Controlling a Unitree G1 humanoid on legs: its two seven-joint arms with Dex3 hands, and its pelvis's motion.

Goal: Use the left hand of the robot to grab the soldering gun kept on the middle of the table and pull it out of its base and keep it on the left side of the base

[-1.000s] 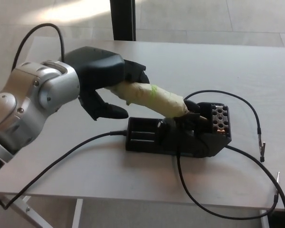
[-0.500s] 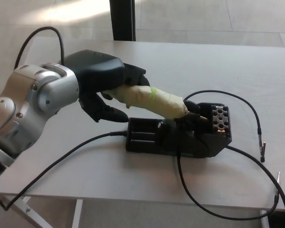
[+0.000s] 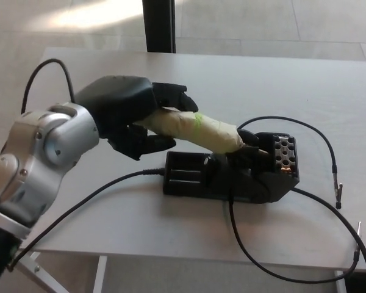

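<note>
Since a second ago: thumb and fingers of the left hand (image 3: 134,119) drawn in from a loose cup to a closed wrap around the rear of the soldering gun (image 3: 198,129). Thumb now pressed up under the handle, two fingers curled over the top. Elbow and silver forearm lower and further in. Gun itself barely shifted: tip end still seated in the holder on the base (image 3: 232,177), handle slanting up and to the left. Means, most likely, grasp secured and extraction not yet begun; pull up and leftward out of the holder still to do, then set-down on the bare worktop (image 3: 110,220) left of the base.

Handle thick, rounded, wrapped in pale yellowish tape, slightly wrinkled, with a green mark midway. Base black, boxy, hard plastic, with a shallow tray at its left and a sloped block pierced with round holes at its right. Thin black cable (image 3: 305,131) looping loosely across matte, smooth, light grey worktop; likely to drag a little on the pull. Right hand absent from the picture.
</note>
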